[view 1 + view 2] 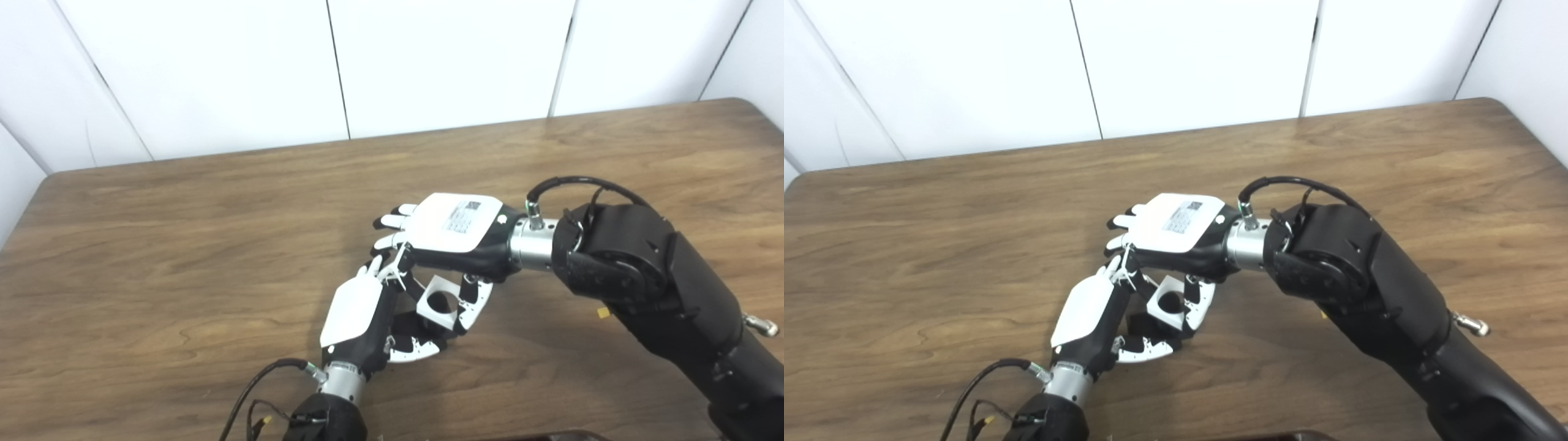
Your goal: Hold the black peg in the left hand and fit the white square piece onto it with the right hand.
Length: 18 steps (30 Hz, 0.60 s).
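Observation:
My left hand [361, 312] comes in from the bottom edge and is part open around the black peg [1142, 323], which shows only partly between its fingers. My right hand [456, 236] reaches in from the right, palm down, and holds the white square piece [440, 300] between thumb and fingers. The piece has a round hole in its middle and sits tilted right against the peg's end; I cannot tell how far the peg is inside it. Both hands meet low over the wooden table [184, 245]. In the right eye view the piece [1168, 302] sits just under the right hand [1176, 236].
A small yellow bit [603, 312] of the right arm's wiring sticks out beside the forearm. Loose black cables [257, 392] hang at the left wrist. White wall panels [429, 61] stand behind the table's far edge.

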Motion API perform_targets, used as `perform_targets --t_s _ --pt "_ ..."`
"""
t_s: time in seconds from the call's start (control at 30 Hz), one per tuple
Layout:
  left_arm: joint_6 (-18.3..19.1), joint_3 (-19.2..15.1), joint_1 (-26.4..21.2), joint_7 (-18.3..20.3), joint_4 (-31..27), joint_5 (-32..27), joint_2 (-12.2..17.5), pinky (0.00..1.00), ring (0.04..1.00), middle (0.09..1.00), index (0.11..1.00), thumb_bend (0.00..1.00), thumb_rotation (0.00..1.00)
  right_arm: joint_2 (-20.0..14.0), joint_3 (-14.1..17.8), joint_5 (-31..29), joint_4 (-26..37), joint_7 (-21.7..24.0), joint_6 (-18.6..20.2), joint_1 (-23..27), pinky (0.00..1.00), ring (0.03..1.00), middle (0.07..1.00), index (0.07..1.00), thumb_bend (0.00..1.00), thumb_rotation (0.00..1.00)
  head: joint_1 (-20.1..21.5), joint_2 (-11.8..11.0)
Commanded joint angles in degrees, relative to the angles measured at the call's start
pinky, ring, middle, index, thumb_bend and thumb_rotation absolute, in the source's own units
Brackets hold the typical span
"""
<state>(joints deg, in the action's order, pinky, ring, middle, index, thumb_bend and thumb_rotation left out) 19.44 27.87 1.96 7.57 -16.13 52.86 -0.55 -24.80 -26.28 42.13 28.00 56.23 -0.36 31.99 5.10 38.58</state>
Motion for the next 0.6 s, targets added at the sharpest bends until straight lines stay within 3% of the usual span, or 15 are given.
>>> perform_targets --t_s 0.0,0.57 --pt "1.7 0.3 0.8 1.6 1.3 1.5 0.5 1.00 1.000 0.906 0.487 0.52 0.06 0.6 0.7 0.2 0.3 -1.9 -0.8 1.6 1.00 1.000 0.908 0.491 0.52 0.15 0.1 0.1" --pt "1.8 0.4 1.2 1.8 0.9 1.5 0.3 1.00 1.000 0.904 0.487 0.52 0.06 2.0 0.6 0.2 -0.6 -3.2 -1.2 0.9 1.00 1.000 0.905 0.490 0.52 0.15 -0.1 0.3"
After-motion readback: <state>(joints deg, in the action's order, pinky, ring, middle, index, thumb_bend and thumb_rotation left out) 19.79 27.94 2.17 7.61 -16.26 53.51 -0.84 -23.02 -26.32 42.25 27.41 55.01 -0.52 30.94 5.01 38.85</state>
